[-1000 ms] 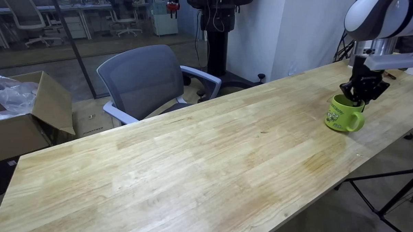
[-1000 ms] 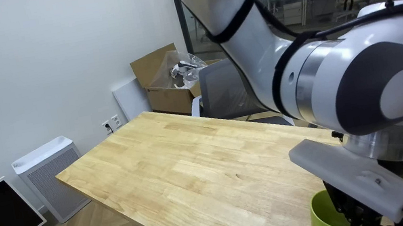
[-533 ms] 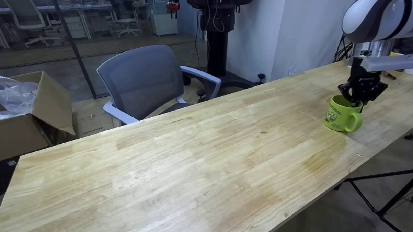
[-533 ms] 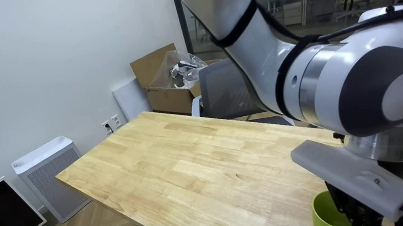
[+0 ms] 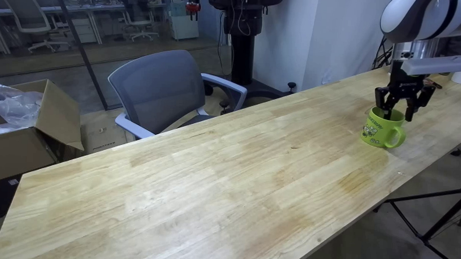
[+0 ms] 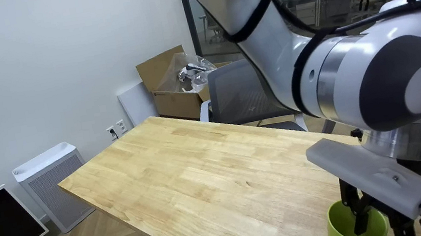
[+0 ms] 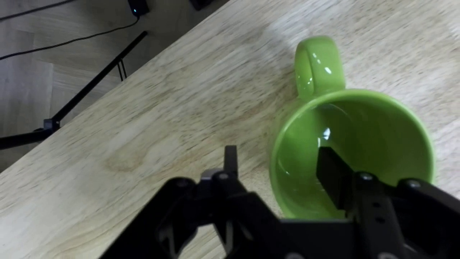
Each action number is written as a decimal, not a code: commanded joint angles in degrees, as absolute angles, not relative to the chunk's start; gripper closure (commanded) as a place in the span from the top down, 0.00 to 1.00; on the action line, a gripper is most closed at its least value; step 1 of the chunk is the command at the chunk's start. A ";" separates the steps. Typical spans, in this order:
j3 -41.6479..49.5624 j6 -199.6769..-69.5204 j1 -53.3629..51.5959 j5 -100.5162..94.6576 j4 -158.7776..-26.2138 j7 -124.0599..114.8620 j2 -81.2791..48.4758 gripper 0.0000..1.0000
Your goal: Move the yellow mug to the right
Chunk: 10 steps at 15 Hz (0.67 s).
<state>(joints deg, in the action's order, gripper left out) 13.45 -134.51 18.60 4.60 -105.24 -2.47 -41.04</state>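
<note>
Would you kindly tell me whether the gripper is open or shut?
The gripper is open: in the wrist view its fingers stand well apart, one inside the mug and one outside.

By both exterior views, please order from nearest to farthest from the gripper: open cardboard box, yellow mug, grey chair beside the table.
1. Yellow mug: at the gripper, which straddles its wall.
2. Grey chair: by the table, on its long side.
3. Open cardboard box: past the chair, by the table's end.
</note>
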 commanded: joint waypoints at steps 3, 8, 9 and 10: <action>13.90 -129.33 17.31 4.07 -102.38 -5.53 -40.15 0.99; 13.99 -125.54 15.59 3.09 -101.16 -6.12 -35.60 1.00; 13.90 -124.53 15.20 2.76 -101.10 -5.90 -34.14 1.00; 13.91 -123.43 14.66 2.26 -100.97 -6.00 -32.76 1.00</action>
